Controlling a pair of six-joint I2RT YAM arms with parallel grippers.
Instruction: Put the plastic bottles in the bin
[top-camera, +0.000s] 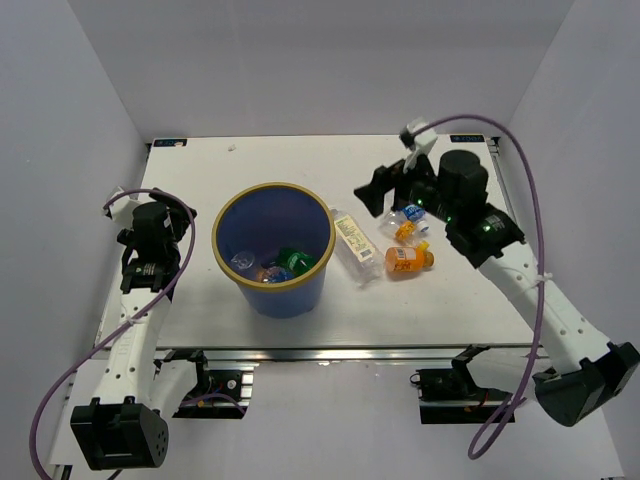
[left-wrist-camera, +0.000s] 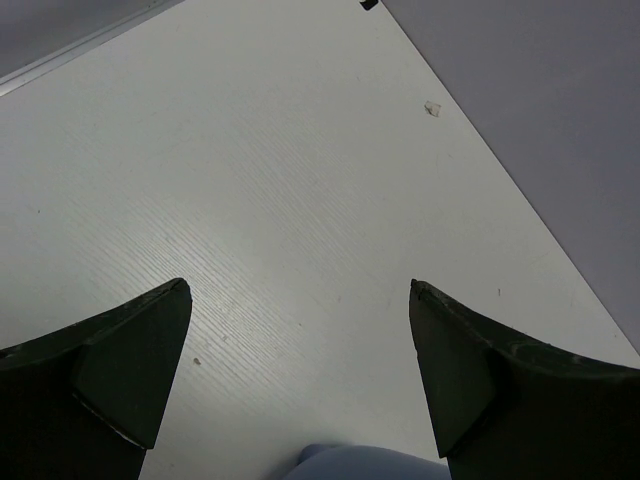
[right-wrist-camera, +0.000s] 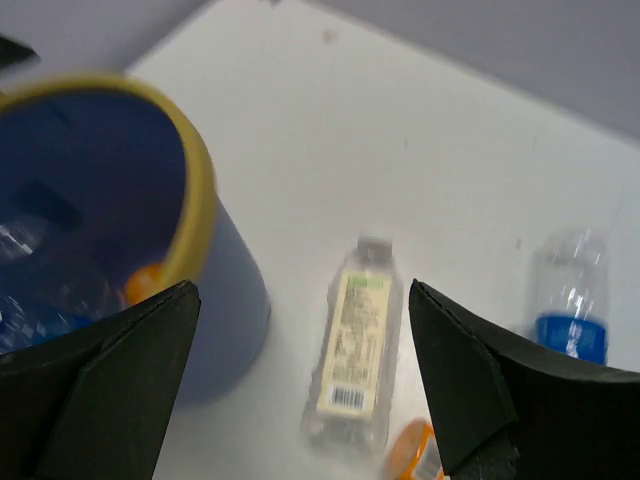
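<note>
Our right tool (right-wrist-camera: 302, 292) is spread wide and empty above the bench (top-camera: 200, 170), right of the bin (top-camera: 273, 250), where we see a yellow-labelled bottle (right-wrist-camera: 355, 365), a blue-labelled bottle (right-wrist-camera: 570, 300) and an orange bottle (top-camera: 408, 259) lying. A green bottle (top-camera: 296, 259) sits inside the bin. Our left tool (left-wrist-camera: 300, 290), left of the bin, is equally wide and empty.

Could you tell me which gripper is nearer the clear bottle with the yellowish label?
Right. The right gripper hovers just beyond the yellowish-label bottle; the left gripper sits across the bin.
</note>
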